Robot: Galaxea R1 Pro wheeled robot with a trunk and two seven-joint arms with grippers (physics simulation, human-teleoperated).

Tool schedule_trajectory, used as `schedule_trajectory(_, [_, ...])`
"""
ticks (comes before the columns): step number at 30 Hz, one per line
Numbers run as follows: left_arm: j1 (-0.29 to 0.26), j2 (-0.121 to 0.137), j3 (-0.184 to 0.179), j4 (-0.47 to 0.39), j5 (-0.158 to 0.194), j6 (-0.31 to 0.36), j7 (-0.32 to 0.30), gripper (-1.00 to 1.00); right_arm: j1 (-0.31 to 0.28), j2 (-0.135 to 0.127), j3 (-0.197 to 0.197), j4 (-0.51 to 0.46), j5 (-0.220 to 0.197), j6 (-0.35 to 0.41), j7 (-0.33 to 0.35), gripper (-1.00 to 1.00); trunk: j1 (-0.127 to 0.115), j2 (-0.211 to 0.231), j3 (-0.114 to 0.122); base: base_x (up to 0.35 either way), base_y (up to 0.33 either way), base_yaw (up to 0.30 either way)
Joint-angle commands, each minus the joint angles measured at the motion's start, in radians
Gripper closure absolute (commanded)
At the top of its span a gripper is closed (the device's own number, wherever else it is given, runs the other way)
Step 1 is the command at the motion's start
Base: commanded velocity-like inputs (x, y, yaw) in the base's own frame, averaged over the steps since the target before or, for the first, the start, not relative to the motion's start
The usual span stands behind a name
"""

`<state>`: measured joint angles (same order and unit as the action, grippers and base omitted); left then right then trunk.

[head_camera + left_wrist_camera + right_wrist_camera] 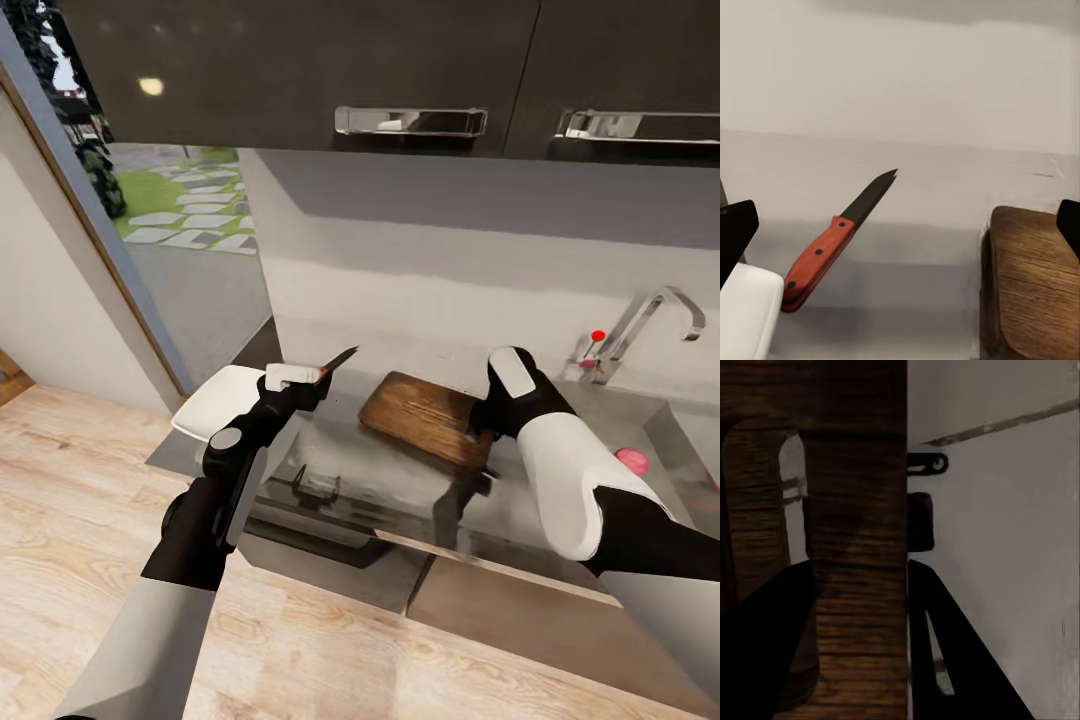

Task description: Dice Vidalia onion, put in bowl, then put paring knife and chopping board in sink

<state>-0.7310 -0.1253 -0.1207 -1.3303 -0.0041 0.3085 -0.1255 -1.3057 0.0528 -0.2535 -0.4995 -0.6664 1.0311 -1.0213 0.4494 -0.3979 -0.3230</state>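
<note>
L gripper [300, 385] is empty, jaws wide open, the paring knife [335, 364] lying on the countertop, dark blade pointing toward the wall. R gripper [487, 420] is gripping the chopping board [425, 418] at its end nearest the sink [690, 430], jaws shut on the wood by the handle slot, board tilting. Bowl [215, 400] is sitting on the far side of the knife from the board

The paring knife [840, 244] has a red handle and black blade, the chopping board [428, 418] is grained dark brown, the bowl [215, 402] white, the table [560, 490] grey.
</note>
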Motion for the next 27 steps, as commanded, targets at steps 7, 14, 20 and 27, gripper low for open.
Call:
schedule_trajectory(7, [-0.001, 0.000, 0.001, -0.001, 0.000, 0.006, -0.004, -1.00, -0.001, -0.015, -0.031, -0.002, -0.028, -0.005, -0.010, 1.00, 0.001, -0.002, -0.002, 0.000, 0.000, 0.000])
schedule_trajectory(14, [-0.001, 0.000, 0.001, -0.001, 0.000, 0.006, -0.005, -1.00, -0.001, -0.046, -0.032, -0.002, -0.028, -0.002, -0.010, 1.00, 0.001, -0.002, -0.002, 0.000, 0.000, 0.000])
schedule_trajectory(20, [-0.001, 0.000, 0.001, 0.000, 0.000, 0.006, -0.005, -1.00, -0.001, -0.089, -0.032, -0.002, -0.029, 0.004, -0.008, 1.00, 0.001, -0.002, -0.002, 0.000, 0.000, 0.000])
schedule_trajectory(27, [-0.001, 0.000, 0.001, 0.002, 0.000, 0.006, -0.005, -1.00, 0.001, -0.112, -0.032, -0.002, -0.029, 0.016, -0.007, 1.00, 0.001, -0.002, -0.002, 0.000, 0.000, 0.000])
